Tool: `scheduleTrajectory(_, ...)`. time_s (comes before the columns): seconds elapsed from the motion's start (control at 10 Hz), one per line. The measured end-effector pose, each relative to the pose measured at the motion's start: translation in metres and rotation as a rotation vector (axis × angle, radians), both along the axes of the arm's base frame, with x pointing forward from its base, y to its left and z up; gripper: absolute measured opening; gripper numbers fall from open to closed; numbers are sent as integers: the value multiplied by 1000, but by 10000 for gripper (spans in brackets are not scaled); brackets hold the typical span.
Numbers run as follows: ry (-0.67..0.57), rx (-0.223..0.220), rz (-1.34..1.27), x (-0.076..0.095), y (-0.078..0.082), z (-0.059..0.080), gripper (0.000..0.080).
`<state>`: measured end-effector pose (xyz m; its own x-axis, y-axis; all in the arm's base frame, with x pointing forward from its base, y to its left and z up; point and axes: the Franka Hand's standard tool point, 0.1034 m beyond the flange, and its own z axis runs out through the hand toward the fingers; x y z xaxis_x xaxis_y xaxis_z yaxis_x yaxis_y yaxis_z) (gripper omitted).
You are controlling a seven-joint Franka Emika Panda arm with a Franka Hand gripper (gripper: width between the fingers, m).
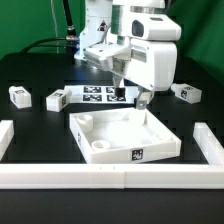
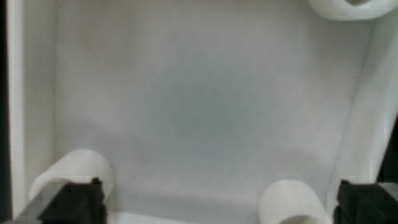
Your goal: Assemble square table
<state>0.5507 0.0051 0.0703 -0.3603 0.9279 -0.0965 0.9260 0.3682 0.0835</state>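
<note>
Wrist view: gripper [image 2: 217, 203] with jaws spread wide, its two dark fingertips [image 2: 71, 200] at opposite edges of the frame, nothing between them and nothing clasped. They do not touch the surface below. Beneath lies the pale floor of the square tabletop [image 2: 196, 100], raised rim along both sides, three round corner sockets [image 2: 80, 168] visible, two of them close by the fingertips. Exterior view: gripper [image 1: 142, 98] hangs over the far corner of the square tabletop [image 1: 115, 130] on the exterior view's right. The top sits rim up on the black table [image 1: 40, 125], with a tag on its near wall. Shown only here: three leg blocks [image 1: 57, 99], two toward the exterior view's left and one on its right, all apart from the top; marker board [image 1: 105, 95] behind the top; white border bars [image 1: 110, 178] along the near edge and both sides.
</note>
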Motion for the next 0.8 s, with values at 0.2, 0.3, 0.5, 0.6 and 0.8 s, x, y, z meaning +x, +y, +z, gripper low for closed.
scheduleTrajectory(0.2, 0, 1, -10, 0, 0, -1, 650)
scheduleTrajectory(0.3, 4, 0, -13, -2, -2, -2, 650)
scheduleTrajectory(0.5, 30, -21, -16, -23, -15, -15, 650)
scheduleTrajectory(0.6, 29, -26, -10, -32, -17, -18, 650)
scheduleTrajectory(0.8, 65, -23, -10, -56, -26, -39, 650)
